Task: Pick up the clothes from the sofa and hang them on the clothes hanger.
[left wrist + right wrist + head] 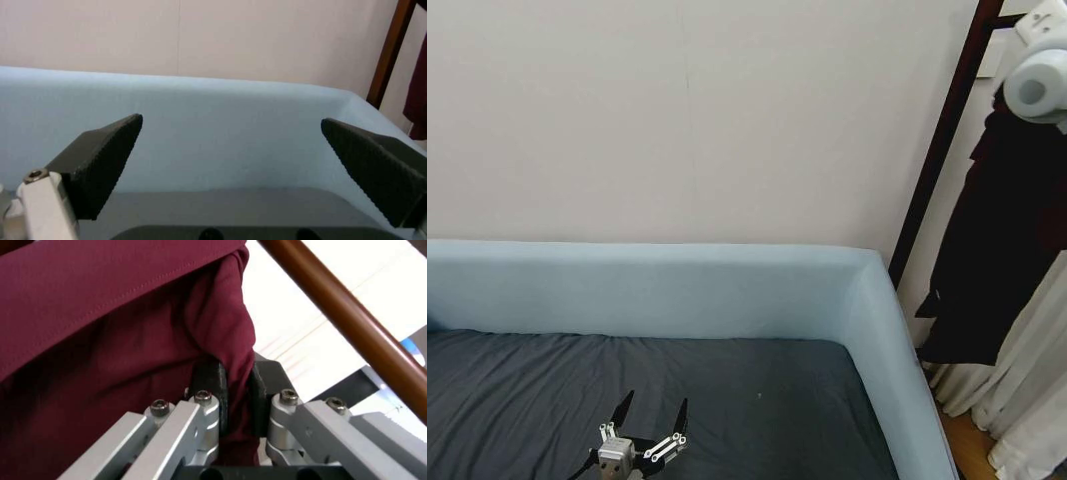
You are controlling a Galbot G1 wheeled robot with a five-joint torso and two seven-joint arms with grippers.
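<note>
We clamp the maroon garment [120,340] in the jaws of our right gripper [237,390], hanger pole [333,310] just beside; the left gripper [657,402] gapes over the sofa [677,290].

A pale blue sofa [677,290] is standing against the wall [677,120]. A dark grey seat cushion [767,395] is lying on it.

A plain off-white wall [677,120] spans the background, with a faint vertical seam running down it. At the wall's right end a white curtain [1027,400] hangs in loose folds. A strip of wooden floor [970,440] shows below it.
</note>
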